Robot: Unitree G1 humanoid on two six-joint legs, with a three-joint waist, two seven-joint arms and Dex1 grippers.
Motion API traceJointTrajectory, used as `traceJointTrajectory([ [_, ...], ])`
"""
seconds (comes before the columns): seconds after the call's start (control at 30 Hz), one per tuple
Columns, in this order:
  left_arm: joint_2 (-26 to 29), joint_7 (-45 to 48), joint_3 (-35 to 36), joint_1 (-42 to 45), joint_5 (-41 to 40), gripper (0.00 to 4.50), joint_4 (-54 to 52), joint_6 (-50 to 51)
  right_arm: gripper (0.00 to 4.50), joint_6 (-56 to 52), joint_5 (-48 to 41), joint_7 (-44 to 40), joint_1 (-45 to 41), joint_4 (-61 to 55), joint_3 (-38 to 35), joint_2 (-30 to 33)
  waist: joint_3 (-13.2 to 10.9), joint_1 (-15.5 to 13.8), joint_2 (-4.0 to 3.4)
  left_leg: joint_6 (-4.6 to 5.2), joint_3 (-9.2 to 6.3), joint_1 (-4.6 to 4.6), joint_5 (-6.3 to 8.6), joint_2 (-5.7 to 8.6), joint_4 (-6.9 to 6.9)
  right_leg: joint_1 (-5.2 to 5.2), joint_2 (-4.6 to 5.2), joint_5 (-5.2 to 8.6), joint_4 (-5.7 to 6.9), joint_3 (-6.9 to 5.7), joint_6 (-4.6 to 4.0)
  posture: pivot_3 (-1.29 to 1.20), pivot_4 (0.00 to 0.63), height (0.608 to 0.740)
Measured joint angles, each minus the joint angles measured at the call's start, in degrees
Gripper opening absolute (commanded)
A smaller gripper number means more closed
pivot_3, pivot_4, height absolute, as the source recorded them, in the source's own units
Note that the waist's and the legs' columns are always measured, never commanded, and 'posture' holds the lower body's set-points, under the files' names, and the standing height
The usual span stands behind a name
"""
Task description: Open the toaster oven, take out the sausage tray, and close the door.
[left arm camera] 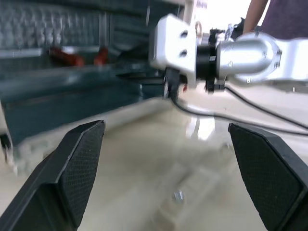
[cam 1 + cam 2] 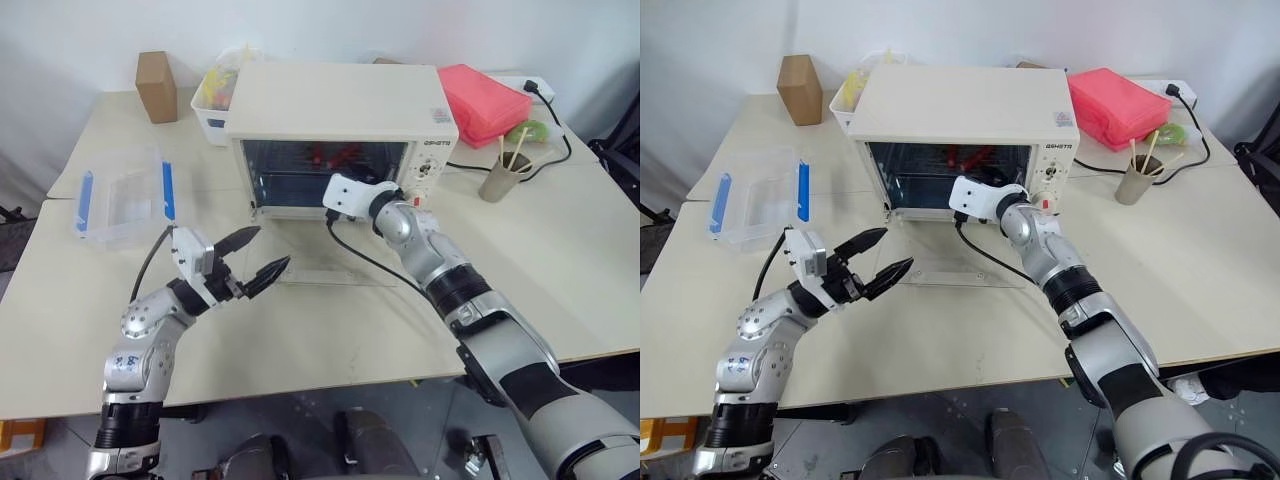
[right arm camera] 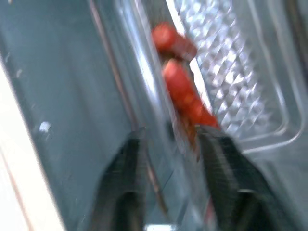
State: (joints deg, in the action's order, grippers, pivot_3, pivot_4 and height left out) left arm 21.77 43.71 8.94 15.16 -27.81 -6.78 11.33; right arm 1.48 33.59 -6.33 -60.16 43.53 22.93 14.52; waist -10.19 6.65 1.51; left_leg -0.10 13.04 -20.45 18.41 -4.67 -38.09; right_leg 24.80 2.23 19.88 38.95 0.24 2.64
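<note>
Table: wide pale beige tabletop (image 2: 560, 280) carrying everything here.
Oven: cream-white boxy toaster oven (image 2: 340, 105) at the back centre, cavity exposed.
Door: clear glass door (image 2: 965, 270) folded down flat on the table before the oven, easily knocked or leaned on.
Tray: shallow silvery metal sausage tray (image 3: 269, 91) inside the oven, red sausages (image 3: 185, 94) lying on it.
Right gripper: right gripper (image 3: 168, 144) reaches into the oven mouth, jaws narrowed about the tray's front rim; firm hold cannot be told.
Left gripper: left gripper (image 2: 258, 256) hovers above the door, jaws wide, empty.
Risk: thin rim may slip; a tilted pull may roll sausages off.
</note>
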Motion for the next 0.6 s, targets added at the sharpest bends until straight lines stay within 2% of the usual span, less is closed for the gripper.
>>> traceJointTrajectory([
  [0.03, 0.01, 0.15, 0.02, 0.76, 0.00, 4.35, 0.79, -0.05, 0.02, 0.05, 0.52, -0.05, -0.21, 0.60, 0.57, 0.02, 0.00, 0.00, 0.00, 0.00, 0.00, 0.00, 0.00, 0.00, 0.00, 0.00, 0.00, 0.00, 0.00, 0.00, 0.00, 0.00, 0.150, 0.740],
  [0.2, -0.06, 1.75, -0.10, 6.21, 0.01, 4.35, 6.71, -0.65, 0.02, 1.06, 2.04, 0.02, -0.87, 1.83, 1.42, 0.10, 0.02, 0.06, 0.04, -0.03, -0.01, 0.00, -0.02, -0.01, -0.04, -0.02, -0.02, 0.00, 0.04, -0.02, 0.00, 0.00, 0.150, 0.740],
  [0.43, 1.02, 5.78, 0.14, 18.28, 0.04, 4.35, 19.24, -2.91, 0.02, 2.43, 3.06, 0.32, -0.78, 1.54, 1.42, 0.39, 0.02, 0.30, 0.04, -0.05, 0.01, -0.01, -0.03, -0.01, 0.06, 0.06, -0.03, 0.00, 0.03, -0.03, 0.00, 0.00, 0.150, 0.740],
  [0.6, 1.55, 7.26, 1.12, 28.12, -0.09, 4.35, 29.99, -1.44, 0.02, 2.70, 3.12, -1.83, 3.28, -7.16, 1.32, 3.41, 0.02, 0.32, 0.04, -0.06, -0.03, -0.77, -0.11, -0.01, -0.08, 0.82, -0.02, 0.00, 0.48, -0.09, 0.00, 0.00, 0.150, 0.740],
])
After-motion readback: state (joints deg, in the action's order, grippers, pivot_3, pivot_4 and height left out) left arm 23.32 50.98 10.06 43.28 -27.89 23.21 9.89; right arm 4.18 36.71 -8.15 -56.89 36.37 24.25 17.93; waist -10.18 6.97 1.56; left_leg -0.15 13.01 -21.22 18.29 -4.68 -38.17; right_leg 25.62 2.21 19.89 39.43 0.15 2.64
